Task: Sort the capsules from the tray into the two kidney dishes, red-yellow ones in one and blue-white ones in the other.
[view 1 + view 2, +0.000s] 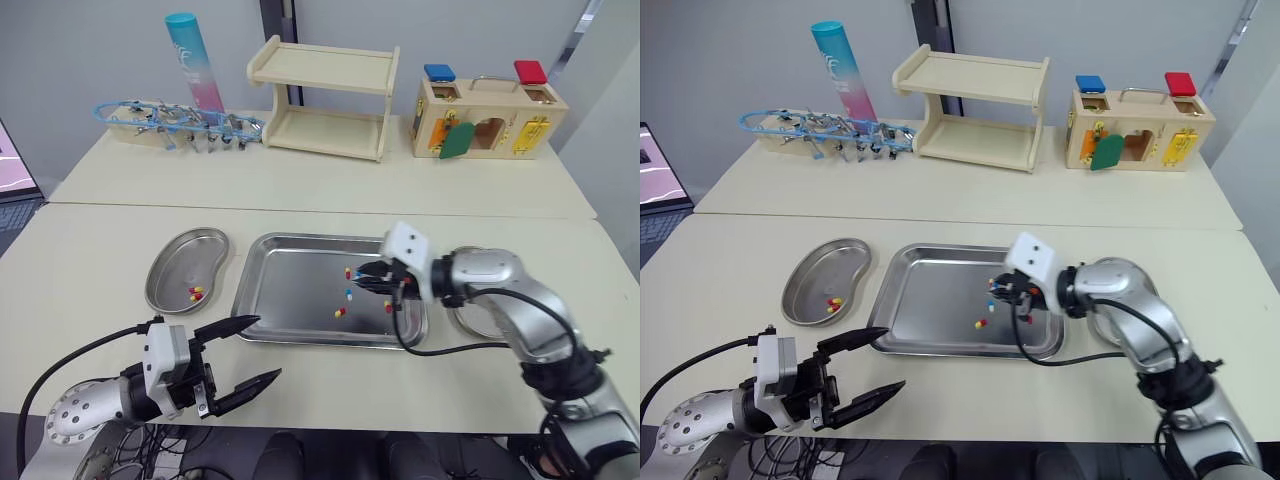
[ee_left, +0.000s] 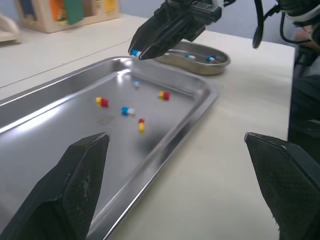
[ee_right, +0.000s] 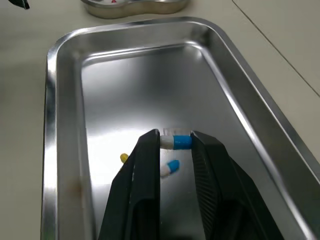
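Note:
The steel tray [image 1: 290, 290] lies mid-table with several loose capsules, among them a red-yellow one [image 1: 340, 312] and a blue-white one [image 1: 348, 294]. My right gripper [image 1: 362, 278] hovers just above the tray's right half, shut on a blue-white capsule [image 3: 176, 141] held crosswise between its fingertips. The left kidney dish [image 1: 170, 262] holds red-yellow capsules [image 1: 195, 293]. The right kidney dish [image 2: 200, 55], partly hidden behind my right arm, holds blue-white capsules. My left gripper [image 1: 268, 347] is open and empty near the tray's front left corner.
On the back table stand a wooden shelf [image 1: 325, 95], a pink-teal tube [image 1: 193, 60], a rack of blue-handled tools [image 1: 180, 125] and a wooden lock box [image 1: 485, 115]. A screen edge [image 1: 12, 165] shows at far left.

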